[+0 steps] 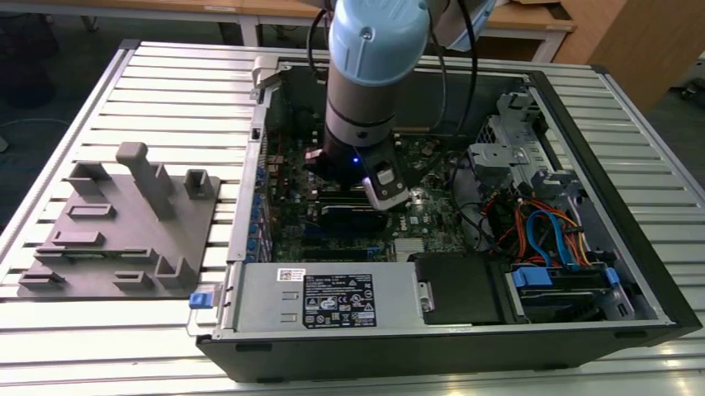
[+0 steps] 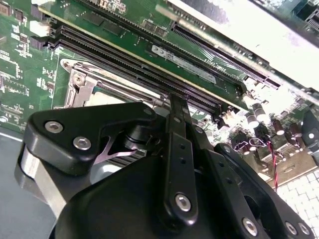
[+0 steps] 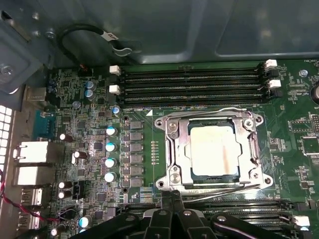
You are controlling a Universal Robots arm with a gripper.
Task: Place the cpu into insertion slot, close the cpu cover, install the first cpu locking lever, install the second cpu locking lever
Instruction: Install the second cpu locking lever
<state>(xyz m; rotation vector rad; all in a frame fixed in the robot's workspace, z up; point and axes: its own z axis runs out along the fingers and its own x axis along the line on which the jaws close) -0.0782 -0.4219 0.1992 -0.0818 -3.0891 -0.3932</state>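
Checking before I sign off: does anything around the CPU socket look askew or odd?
Nothing stands out. In the first wrist view the cpu lies flat and square in the insertion slot, framed evenly by the cpu cover.

Green motherboard (image 3: 89,134), silvery cpu cover (image 3: 212,119), pale metallic cpu (image 3: 214,149), black end effector (image 3: 172,206)

Table: I see a slatted pale metal top (image 1: 165,91), its ribs running across the exterior view.
Desks: behind it I make out wooden desks (image 1: 529,21) along the far edge.
Cabinet: I see a wood panel (image 1: 633,41) at the exterior view's right.
Floor: dark grey floor (image 1: 66,41) shows at the exterior view's left, far side.
Cable: a thin pale cable (image 1: 28,125) lies on that floor.
Light: even, from overhead, I'd say; soft shadows.
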